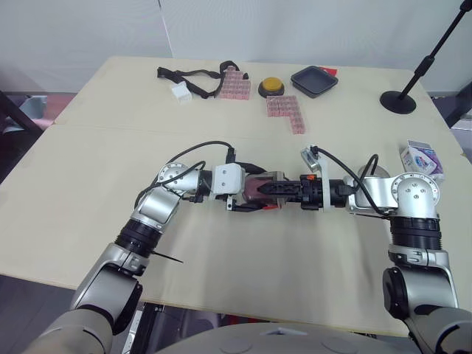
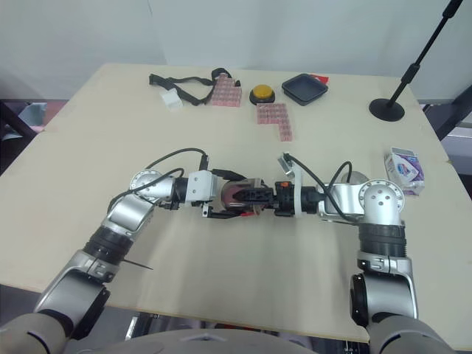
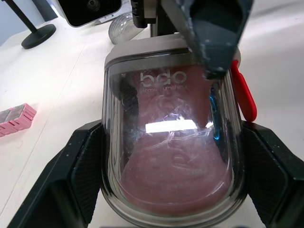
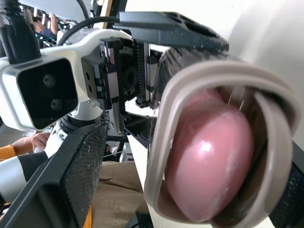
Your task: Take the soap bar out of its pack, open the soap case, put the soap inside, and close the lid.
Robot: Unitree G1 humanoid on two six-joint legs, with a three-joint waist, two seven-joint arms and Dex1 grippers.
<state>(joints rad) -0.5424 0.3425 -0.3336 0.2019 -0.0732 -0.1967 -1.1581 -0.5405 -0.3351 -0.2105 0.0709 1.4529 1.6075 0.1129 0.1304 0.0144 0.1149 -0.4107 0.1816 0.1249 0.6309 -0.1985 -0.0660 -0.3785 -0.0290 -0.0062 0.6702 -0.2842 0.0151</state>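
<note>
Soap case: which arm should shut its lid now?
Probably right. The left gripper clamps the soap case by both sides, steadying it, while the right gripper has one finger over the clear lid.

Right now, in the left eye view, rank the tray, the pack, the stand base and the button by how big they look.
1-2. Tray and pack: they look alike, and the pack sits nearer the camera, so I won't rank them.
3. Stand base.
4. Button.
</note>
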